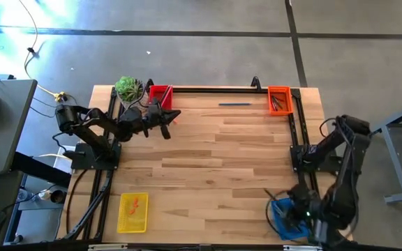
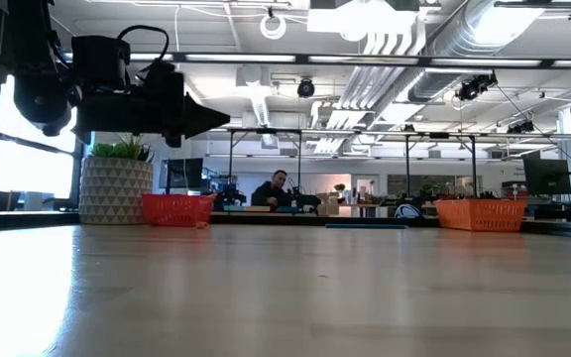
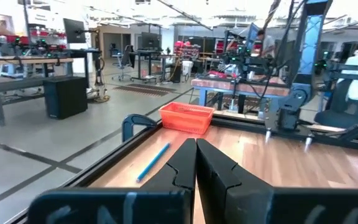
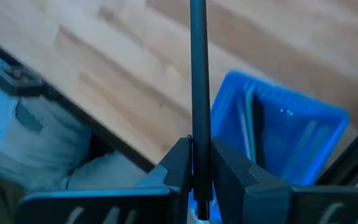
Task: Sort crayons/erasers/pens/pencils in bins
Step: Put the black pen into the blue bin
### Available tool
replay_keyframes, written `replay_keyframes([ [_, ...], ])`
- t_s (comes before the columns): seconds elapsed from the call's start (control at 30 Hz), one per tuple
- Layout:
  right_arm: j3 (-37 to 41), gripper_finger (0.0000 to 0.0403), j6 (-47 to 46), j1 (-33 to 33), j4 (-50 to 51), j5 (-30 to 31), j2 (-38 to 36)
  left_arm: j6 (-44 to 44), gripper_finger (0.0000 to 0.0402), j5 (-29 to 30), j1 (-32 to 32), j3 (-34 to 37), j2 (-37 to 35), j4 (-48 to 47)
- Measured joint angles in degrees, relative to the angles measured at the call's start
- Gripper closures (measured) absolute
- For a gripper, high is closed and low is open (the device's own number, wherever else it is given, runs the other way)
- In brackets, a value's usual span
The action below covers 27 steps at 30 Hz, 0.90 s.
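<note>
Currently the right gripper (image 4: 201, 180) hangs over the blue bin (image 4: 291, 143) at the near right corner of the surface (image 1: 215, 160), its jaws clenched on a long dark pen or pencil (image 4: 197, 93). Which of the two it is cannot be told. The stick's long axis runs straight out from the jaws, its free end pointing away across the wood. The blue bin lies just beside and below the jaws and already holds a few long thin sticks.

The left gripper (image 1: 167, 117) waits at the far left, raised just beside the red bin (image 1: 160, 93) and the potted plant (image 1: 128, 88). Its jaws are pressed together on nothing.

The yellow bin (image 1: 133, 213) at the near left holds the crayons (image 1: 134, 204), seen as short orange stubs. The orange bin (image 1: 279, 100) at the far right holds thin dark items. One blue stick (image 1: 235, 104) lies loose along the far edge, between the red and orange bins, long axis parallel to that edge. The left arm appears nearer to it.
</note>
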<state>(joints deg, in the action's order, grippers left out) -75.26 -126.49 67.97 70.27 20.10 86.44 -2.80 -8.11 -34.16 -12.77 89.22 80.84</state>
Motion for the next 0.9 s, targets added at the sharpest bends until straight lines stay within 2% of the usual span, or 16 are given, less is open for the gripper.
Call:
replay_keyframes([
  [0.23, 0.00, 0.0368, -1.15, 2.97, -3.99, -3.18, 4.52, 0.01, 0.0401, -0.21, 1.61, -1.82, 0.01, -0.02],
  [0.43, 0.00, 0.0368, -2.50, 1.79, -5.39, -11.87, 5.13, 0.48, 0.0401, -0.24, 2.83, -2.96, 0.00, -0.12],
  [0.57, 0.00, 0.0368, -3.55, 0.44, -6.24, -21.28, 5.13, 1.08, 0.0401, -0.23, 3.51, -3.24, -0.01, -0.50],
  [0.63, 0.00, 0.0368, -4.51, 0.02, -6.74, -23.72, 5.13, 1.08, 0.0401, -0.24, 3.57, -3.24, 0.01, -0.50],
  [0.9, 0.00, 0.0369, -3.83, -2.25, -5.92, -22.59, 6.02, 1.10, 0.0401, -0.27, 3.57, -3.24, 0.01, -0.50],
])
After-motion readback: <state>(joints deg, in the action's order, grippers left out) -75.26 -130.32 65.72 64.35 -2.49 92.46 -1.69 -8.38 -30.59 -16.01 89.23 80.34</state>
